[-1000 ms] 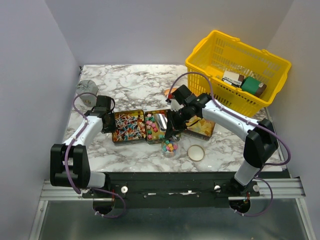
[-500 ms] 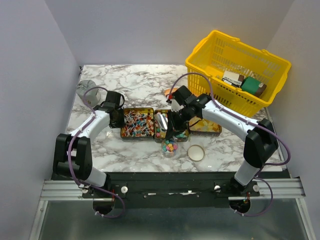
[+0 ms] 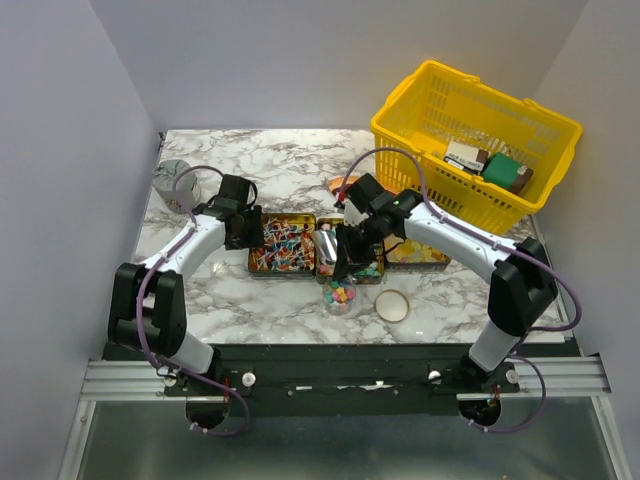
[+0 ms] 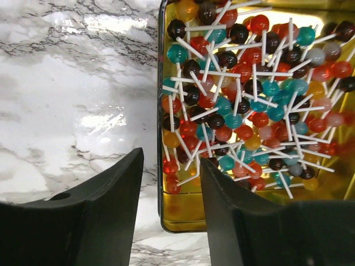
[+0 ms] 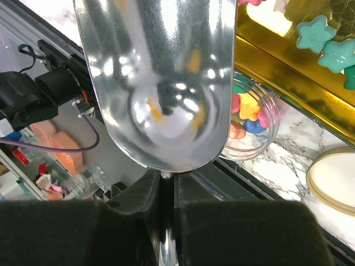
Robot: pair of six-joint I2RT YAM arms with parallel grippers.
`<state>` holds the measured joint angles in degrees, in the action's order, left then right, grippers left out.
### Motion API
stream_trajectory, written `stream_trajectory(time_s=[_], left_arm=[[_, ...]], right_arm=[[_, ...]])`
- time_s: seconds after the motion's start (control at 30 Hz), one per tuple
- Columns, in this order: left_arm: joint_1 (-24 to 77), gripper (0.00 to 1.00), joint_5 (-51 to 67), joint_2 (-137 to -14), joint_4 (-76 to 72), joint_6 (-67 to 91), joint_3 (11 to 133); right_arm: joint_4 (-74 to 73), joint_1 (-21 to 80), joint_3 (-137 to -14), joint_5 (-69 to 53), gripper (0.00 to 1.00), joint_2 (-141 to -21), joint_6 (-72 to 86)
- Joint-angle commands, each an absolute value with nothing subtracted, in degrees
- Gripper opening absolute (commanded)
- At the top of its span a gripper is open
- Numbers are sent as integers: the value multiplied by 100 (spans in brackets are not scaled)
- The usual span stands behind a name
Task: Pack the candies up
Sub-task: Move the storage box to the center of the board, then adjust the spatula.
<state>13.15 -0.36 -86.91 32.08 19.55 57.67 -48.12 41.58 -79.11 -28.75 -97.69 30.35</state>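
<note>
Space is tightest at the middle of the white marble counter (image 3: 290,160), where three gold tins sit edge to edge in a row. The left hand (image 3: 247,228) (image 4: 170,158) is spread open astride the left wall of the gold metal tin (image 4: 161,183) filled with round lollipops on white sticks (image 4: 244,100). One finger is over bare marble and the other over the tin's inside; whether either touches the wall cannot be told. Open marble lies left of and behind that tin.

The right hand (image 3: 345,245) (image 5: 166,177) is clenched on the handle of a shiny metal scoop (image 5: 161,83), held above the middle tin with its pastel star-shaped candies (image 5: 315,34). Reflections in the bowl hide whether it carries anything. Just in front, near the counter's near edge, a small clear jar (image 3: 339,294) (image 5: 260,133) holds more stars. A round cream lid (image 3: 392,305) lies beside it, apart.

The third tin, with translucent yellow-orange candies (image 3: 418,256), is partly covered by the right arm. A yellow plastic mesh basket (image 3: 470,198) fills the back right corner. A grey round object (image 3: 172,178) at the back left is too small to make out.
</note>
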Motion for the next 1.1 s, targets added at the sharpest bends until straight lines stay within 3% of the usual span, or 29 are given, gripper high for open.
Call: stream_trajectory(time_s=[0.0, 0.23, 0.4, 0.53, 0.93, 1.07], left_arm=[[1327, 64, -193, -8253, 3340, 2144, 6047], [1327, 69, -238, -7762, 3779, 2311, 6582], [1371, 69, 1524, -7568, 3560, 2276, 6653], [1643, 70, 2231, -7585, 3252, 2259, 6601], [2109, 70, 2522, -7348, 2435, 2426, 6197], [2215, 63, 2689, -7348, 2312, 2417, 5951]], right_arm=[[-4895, 4192, -7796, -2655, 1, -9466, 2927], [-4835, 4227, -7664, -2128, 1, -9115, 2497], [-4860, 4517, -7935, -1653, 1, -9096, 1978], [-5036, 4746, -8279, -1468, 1, -9281, 1714], [-5185, 4957, -8604, -1530, 1, -9395, 1424], [-5124, 4975, -8666, -1389, 1, -9291, 1459]])
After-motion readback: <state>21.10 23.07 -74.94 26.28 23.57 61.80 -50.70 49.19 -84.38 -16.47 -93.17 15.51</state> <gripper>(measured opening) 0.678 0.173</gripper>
